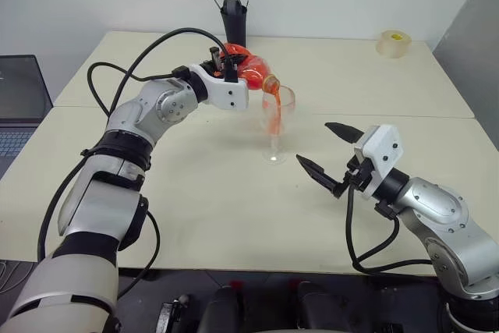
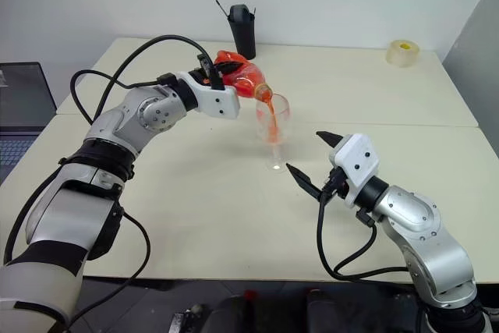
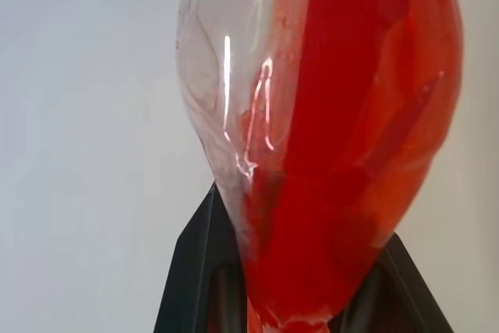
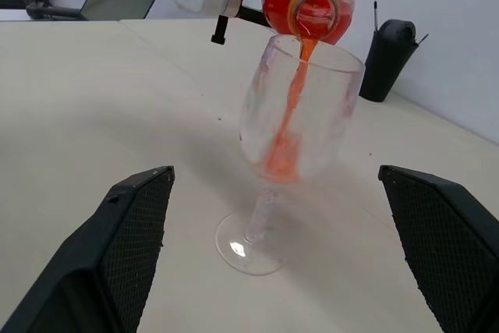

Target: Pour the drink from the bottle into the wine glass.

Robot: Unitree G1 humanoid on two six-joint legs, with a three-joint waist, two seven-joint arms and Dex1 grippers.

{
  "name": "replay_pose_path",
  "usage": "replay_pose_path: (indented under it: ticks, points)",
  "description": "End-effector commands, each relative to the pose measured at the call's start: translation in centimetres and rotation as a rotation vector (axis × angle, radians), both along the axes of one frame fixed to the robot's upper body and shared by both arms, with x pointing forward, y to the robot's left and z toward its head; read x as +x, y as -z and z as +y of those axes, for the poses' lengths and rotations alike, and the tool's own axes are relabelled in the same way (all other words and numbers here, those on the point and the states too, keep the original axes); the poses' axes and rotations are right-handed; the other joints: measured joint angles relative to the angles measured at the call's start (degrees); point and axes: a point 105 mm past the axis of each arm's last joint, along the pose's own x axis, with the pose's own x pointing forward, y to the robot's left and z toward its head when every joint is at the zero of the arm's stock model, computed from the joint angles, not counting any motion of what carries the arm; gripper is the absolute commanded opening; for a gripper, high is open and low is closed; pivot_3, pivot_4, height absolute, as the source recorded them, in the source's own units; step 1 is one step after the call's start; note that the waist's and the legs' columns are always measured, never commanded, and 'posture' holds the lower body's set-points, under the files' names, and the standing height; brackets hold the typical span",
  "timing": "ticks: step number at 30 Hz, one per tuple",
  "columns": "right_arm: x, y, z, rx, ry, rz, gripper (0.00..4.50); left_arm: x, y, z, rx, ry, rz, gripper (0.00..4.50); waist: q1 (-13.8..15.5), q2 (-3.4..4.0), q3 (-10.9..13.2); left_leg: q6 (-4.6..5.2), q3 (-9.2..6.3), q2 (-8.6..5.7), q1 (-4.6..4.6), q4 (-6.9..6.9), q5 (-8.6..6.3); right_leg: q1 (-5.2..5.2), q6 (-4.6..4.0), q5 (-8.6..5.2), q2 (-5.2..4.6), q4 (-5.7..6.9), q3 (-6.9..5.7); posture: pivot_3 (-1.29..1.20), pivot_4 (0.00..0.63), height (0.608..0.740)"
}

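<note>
The pour is under way: the bottle (image 1: 248, 69), clamped in the left gripper (image 1: 224, 65), is tipped over the wine glass (image 4: 292, 138) mid-table, drink (image 4: 290, 126) streaming in, much left, while the right gripper (image 1: 330, 158) is held open nearby.

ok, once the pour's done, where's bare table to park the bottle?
Bare tabletop between the left arm and the wine glass, and the far stretch between the black cup and the tape roll. It is crowded by the glass foot: the open right claw waits just beside it.
</note>
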Motion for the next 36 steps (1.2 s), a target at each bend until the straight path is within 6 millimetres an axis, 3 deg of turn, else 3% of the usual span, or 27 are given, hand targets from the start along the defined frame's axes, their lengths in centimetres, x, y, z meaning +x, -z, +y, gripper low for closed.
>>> replay_pose_path:
  ticks: [1,36]
  points:
    - [-0.2,-1.1,-0.1,0.001,0.002,-0.054,4.50,-0.4,-3.0,-0.3,-0.017,0.022,-0.101,0.77,0.0,0.00,0.0,0.00,0.00,-0.01,0.00,0.00,0.00,0.00,0.00,0.00,0.00,0.00,0.00,0.00,0.150,0.740]
    - [0.0,-1.1,0.4,-0.023,-0.024,-0.062,4.50,-0.3,-4.4,0.5,0.000,-0.009,-0.177,0.76,0.0,0.00,0.0,-0.01,0.02,-0.02,0.01,0.02,0.00,0.00,0.00,0.00,0.00,0.03,0.01,0.00,0.150,0.740]
